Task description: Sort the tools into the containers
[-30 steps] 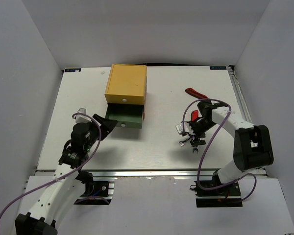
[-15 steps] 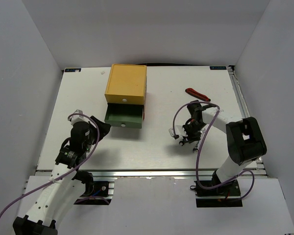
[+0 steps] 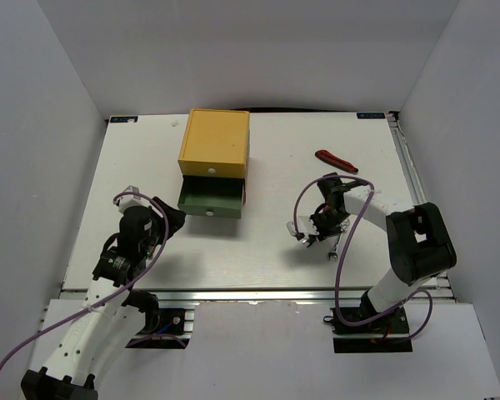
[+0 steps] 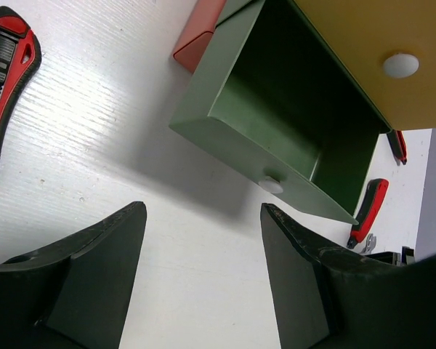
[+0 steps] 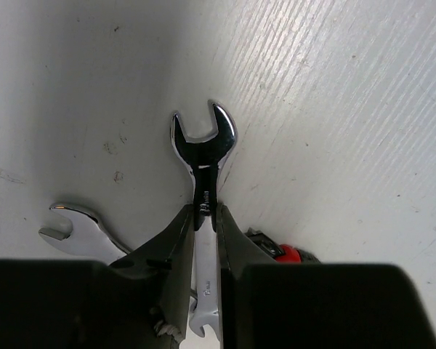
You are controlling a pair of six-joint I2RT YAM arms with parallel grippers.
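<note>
right claw (image 5: 203, 215) pinched on small silver open-end steel wrench (image 5: 203, 145), mid-shank, apparently flat on white surface (image 5: 349, 109) | stiff, light, slick: I'd hold the flat shank squarely | my left claw (image 4: 202, 225) spread, empty

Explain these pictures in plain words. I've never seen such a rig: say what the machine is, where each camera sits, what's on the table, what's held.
It is two small robot arms bolted to a white table. The wide picture looks down from above and behind them; the other two come from wrist cameras. The left gripper is open and empty, facing an open green drawer under a yellow drawer; a red-and-black pocket tool lies nearby. The right gripper is closed on a silver wrench on the table, a second wrench beside it. A red-handled tool lies farther back.
</note>
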